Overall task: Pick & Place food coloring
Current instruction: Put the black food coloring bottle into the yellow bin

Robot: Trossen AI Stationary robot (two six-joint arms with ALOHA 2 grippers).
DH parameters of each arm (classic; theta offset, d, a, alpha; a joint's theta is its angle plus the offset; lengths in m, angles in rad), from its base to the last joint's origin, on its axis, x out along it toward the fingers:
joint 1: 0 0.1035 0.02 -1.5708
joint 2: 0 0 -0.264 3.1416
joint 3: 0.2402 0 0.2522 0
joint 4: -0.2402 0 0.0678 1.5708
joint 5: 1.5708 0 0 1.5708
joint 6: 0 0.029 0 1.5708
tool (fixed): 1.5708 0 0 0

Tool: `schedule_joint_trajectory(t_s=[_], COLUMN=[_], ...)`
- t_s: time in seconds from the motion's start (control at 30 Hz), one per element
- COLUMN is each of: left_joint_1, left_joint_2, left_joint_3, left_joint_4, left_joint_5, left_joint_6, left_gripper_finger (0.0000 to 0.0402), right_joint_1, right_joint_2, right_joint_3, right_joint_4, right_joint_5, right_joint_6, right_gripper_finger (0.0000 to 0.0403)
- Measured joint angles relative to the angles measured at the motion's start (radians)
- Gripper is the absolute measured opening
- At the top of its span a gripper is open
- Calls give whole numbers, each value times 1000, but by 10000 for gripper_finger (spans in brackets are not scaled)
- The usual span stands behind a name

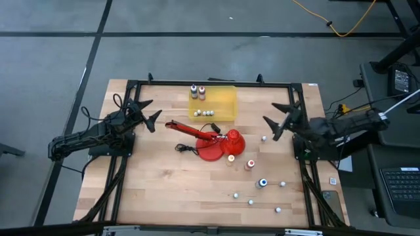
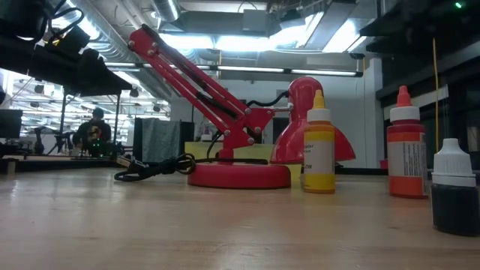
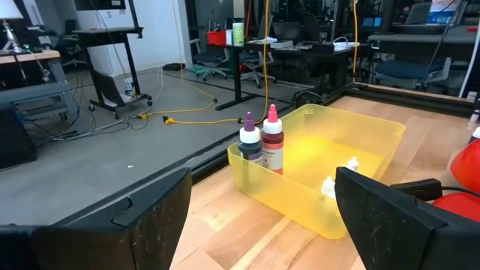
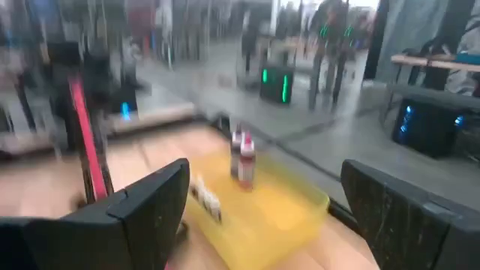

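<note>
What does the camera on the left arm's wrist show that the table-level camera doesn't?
Only the wrist view shows the yellow bin with a purple bottle and a dark red bottle standing upright inside, beyond the left pincer, which is open. Only the table-level view shows the yellow bottle, the orange-red bottle and a dark bottle, upright on the table. Both show the red lamp.

From above, I could not read the colours of the small pale pieces (image 1: 251, 202) scattered near the table's front edge; they were too tiny. At table height, the dark bottle (image 2: 455, 187) was cut by the picture's edge. The right wrist view was smeared, leaving the two bottles (image 4: 241, 157) in the yellow tray (image 4: 285, 214) indistinct.
</note>
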Motion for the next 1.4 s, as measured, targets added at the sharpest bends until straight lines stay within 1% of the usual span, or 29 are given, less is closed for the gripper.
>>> schedule_joint_trajectory(t_s=[0.03, 0.1, 0.17, 0.2, 0.27, 0.33, 0.47, 0.6, 0.73, 0.83, 1.07, 1.27, 1.4], left_joint_1=[0, 0, 0, 0, 0, 0, 0, 0, 0, 0, 0, 0, 0], left_joint_2=[0, 0, 0, 0, 0, 0, 0, 0, 0, 0, 0, 0, 0], left_joint_3=[0, 0, 0, 0, 0, 0, 0, 0, 0, 0, 0, 0, 0], left_joint_4=[0, 0, 0, 0, 0, 0, 0, 0, 0, 0, 0, 0, 0], left_joint_5=[0, 0, 0, 0, 0, 0, 0, 0, 0, 0, 0, 0, 0], left_joint_6=[0, 0, 0, 0, 0, 0, 0, 0, 0, 0, 0, 0, 0], left_gripper_finger=[319, 319, 319, 319, 319, 319, 319, 319, 319, 319, 319, 319, 319], right_joint_1=[-13, -45, -92, -119, -170, -215, -293, -334, -335, -326, -295, -289, -289], right_joint_2=[54, 163, 268, 325, 420, 507, 647, 757, 851, 918, 998, 1029, 1034], right_joint_3=[53, 170, 285, 344, 440, 514, 611, 656, 664, 653, 586, 508, 454], right_joint_4=[-69, -233, -452, -565, -751, -898, -1067, -1104, -1099, -1103, -1107, -1073, -995], right_joint_5=[-16, -12, -19, -41, -111, -178, -334, -490, -545, -591, -643, -678, -687], right_joint_6=[20, 138, 341, 446, 616, 754, 1008, 1159, 1297, 1360, 1464, 1472, 1471], right_gripper_finger=[347, 347, 347, 347, 347, 347, 347, 347, 347, 347, 347, 347, 347])
